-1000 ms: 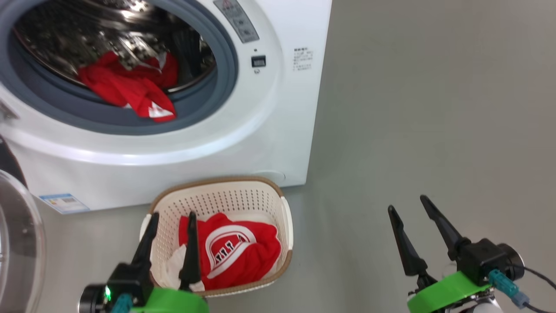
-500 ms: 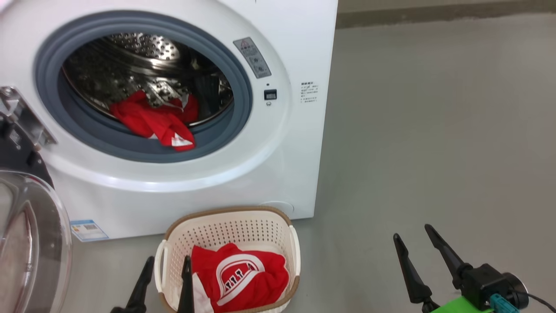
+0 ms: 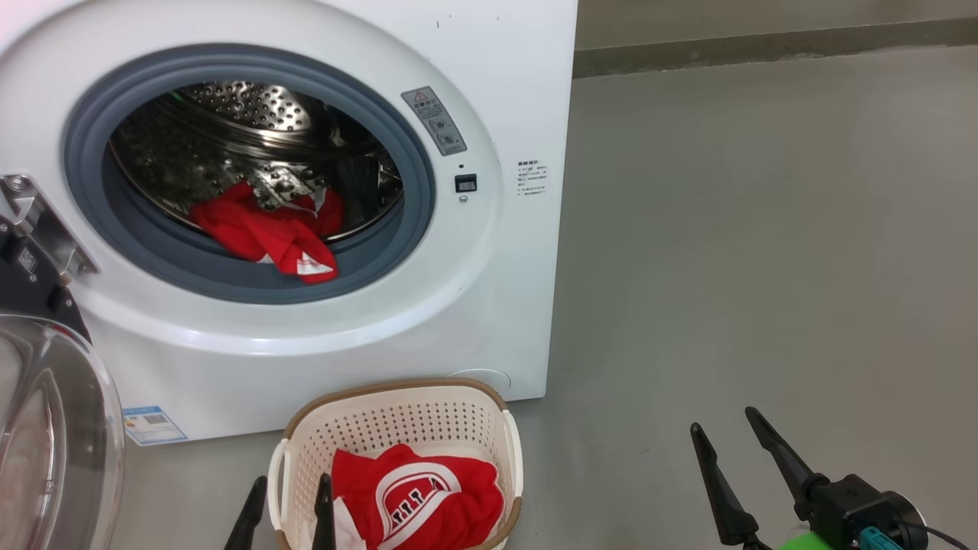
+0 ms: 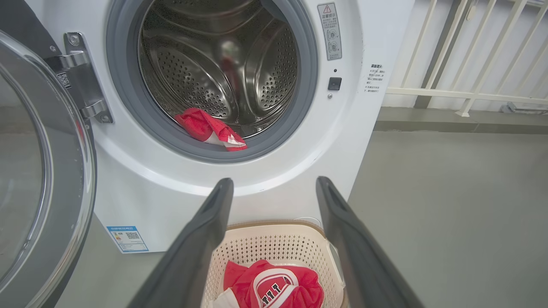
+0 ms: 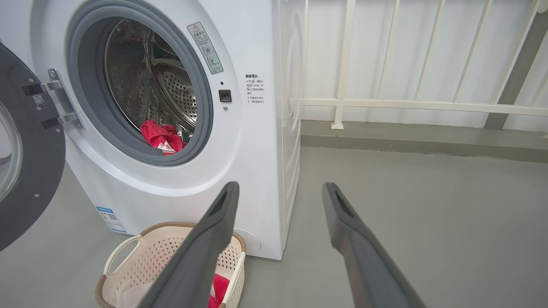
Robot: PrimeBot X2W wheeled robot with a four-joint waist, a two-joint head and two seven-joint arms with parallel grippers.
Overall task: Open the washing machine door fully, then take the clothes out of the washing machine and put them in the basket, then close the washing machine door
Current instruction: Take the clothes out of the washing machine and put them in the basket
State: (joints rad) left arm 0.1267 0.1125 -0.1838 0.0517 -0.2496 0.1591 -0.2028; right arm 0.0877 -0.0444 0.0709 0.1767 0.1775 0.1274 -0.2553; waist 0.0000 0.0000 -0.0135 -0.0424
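Since both sets of fingers stand wide apart with nothing between them, both hands are free: left gripper (image 4: 275,182) hangs just above the near edge of the basket (image 3: 397,386), right gripper (image 3: 724,422) is well off to its right over bare floor (image 3: 749,252). Directly below the left gripper, in the basket, a red garment (image 3: 416,500) with a white oval logo is already down, with a scrap of white cloth (image 4: 220,301) tucked beside it. Ahead of and above that gripper, past the basket, the washing machine (image 3: 489,321) stands with the washing machine door (image 4: 43,171) swung wide out to the gripper's left. Remaining clothes (image 3: 263,233): a red bundle at the mouth of the drum (image 3: 252,107), its white-trimmed corner draped over the grey rubber ring (image 3: 386,263). My read: light, limp, not fragile, so it'll sag and trail when lifted and may drag on the ring lip. Best hold is the draped corner or the bunched fold just behind it, nearest the hand and clear of the steel. Unknowns: can't tell if the bundle is one piece or several, or how much lies deeper, because drum reflections muddle it. Head view cuts off the left gripper's body, most of the door and the basket's near rim.
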